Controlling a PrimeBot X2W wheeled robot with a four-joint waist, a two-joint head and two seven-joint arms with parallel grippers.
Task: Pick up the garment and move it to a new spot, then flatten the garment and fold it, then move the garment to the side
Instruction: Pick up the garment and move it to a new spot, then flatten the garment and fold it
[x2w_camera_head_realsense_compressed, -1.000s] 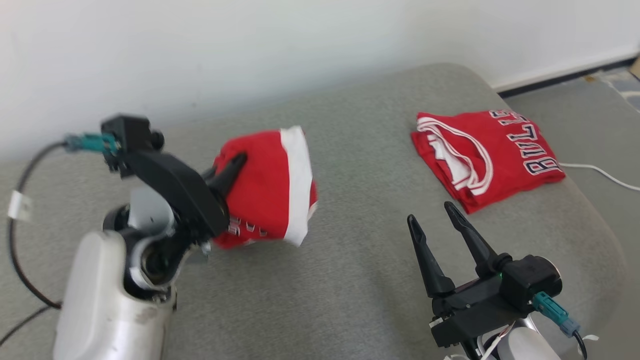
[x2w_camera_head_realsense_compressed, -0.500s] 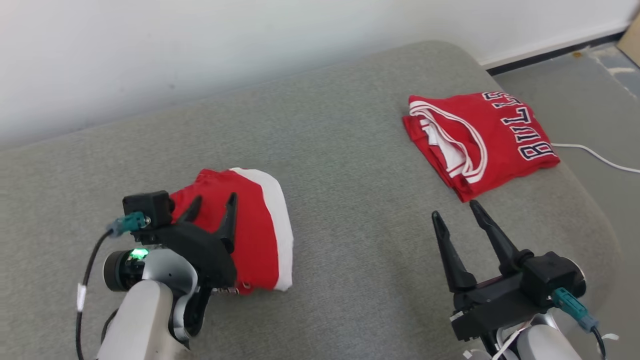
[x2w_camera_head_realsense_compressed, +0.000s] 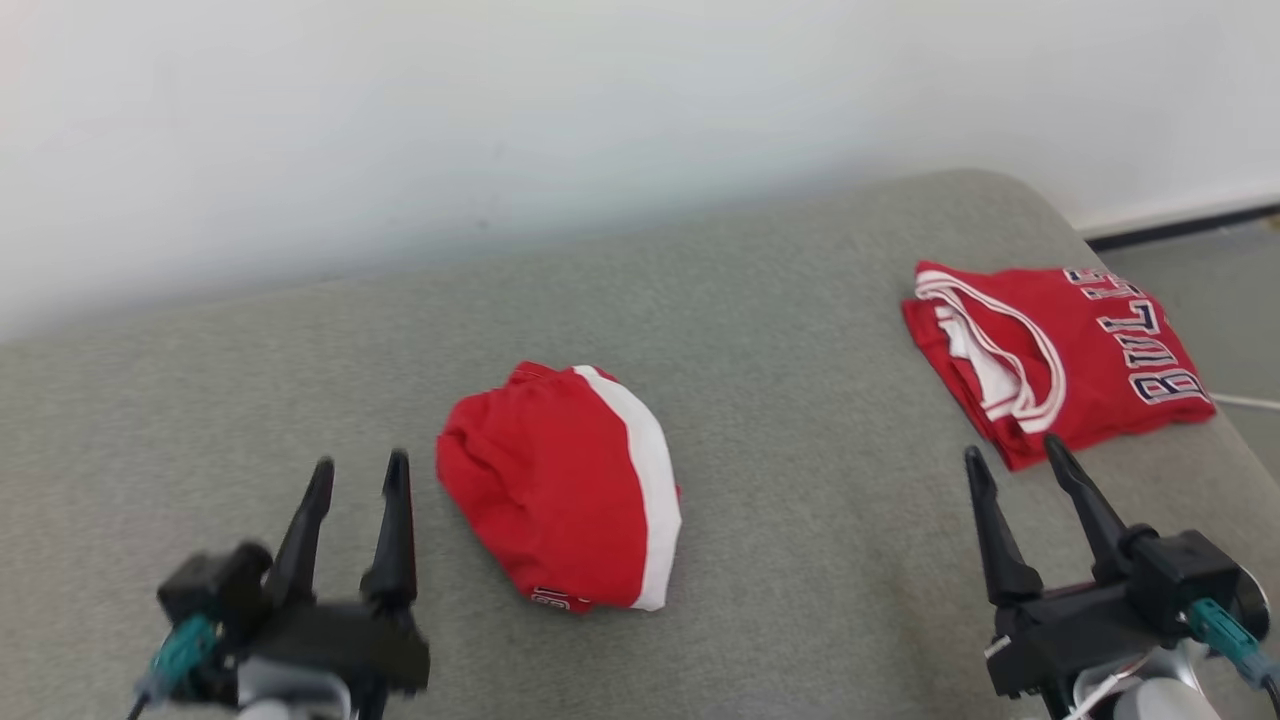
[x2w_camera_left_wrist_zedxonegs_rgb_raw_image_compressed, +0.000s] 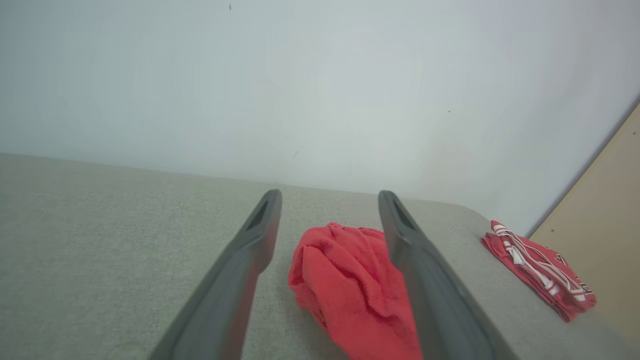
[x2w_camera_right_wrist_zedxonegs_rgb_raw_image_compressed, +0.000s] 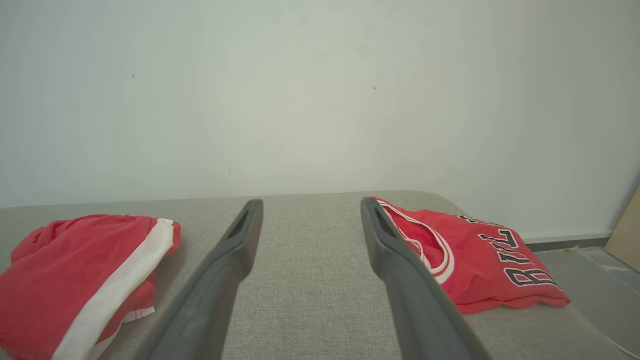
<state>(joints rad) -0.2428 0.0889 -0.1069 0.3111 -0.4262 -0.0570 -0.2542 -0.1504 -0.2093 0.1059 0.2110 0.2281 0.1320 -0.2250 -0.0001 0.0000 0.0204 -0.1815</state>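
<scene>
The garment (x2w_camera_head_realsense_compressed: 560, 490) is a folded red pair of shorts with a white side stripe, lying on the grey cushion (x2w_camera_head_realsense_compressed: 800, 560) near its middle. My left gripper (x2w_camera_head_realsense_compressed: 360, 462) stands open just left of it, apart from the cloth, with nothing between its fingers. In the left wrist view the garment (x2w_camera_left_wrist_zedxonegs_rgb_raw_image_compressed: 350, 285) lies ahead of the open left gripper (x2w_camera_left_wrist_zedxonegs_rgb_raw_image_compressed: 328, 195), partly behind the right-hand finger. My right gripper (x2w_camera_head_realsense_compressed: 1010, 450) is open and empty at the lower right. In the right wrist view, the garment (x2w_camera_right_wrist_zedxonegs_rgb_raw_image_compressed: 75, 280) lies far left of the right gripper (x2w_camera_right_wrist_zedxonegs_rgb_raw_image_compressed: 311, 201).
A folded red jersey (x2w_camera_head_realsense_compressed: 1060, 350) with "BULLS" lettering lies at the cushion's right end, just beyond my right fingertips, also in the wrist views as the jersey (x2w_camera_left_wrist_zedxonegs_rgb_raw_image_compressed: 540, 270) (x2w_camera_right_wrist_zedxonegs_rgb_raw_image_compressed: 470, 255). A white wall backs the cushion. A white cable (x2w_camera_head_realsense_compressed: 1250, 402) runs off the right edge.
My left gripper opened and let go of the garment, which now rests on the cushion, and the gripper drew back to the lower left. The head camera has shifted.
</scene>
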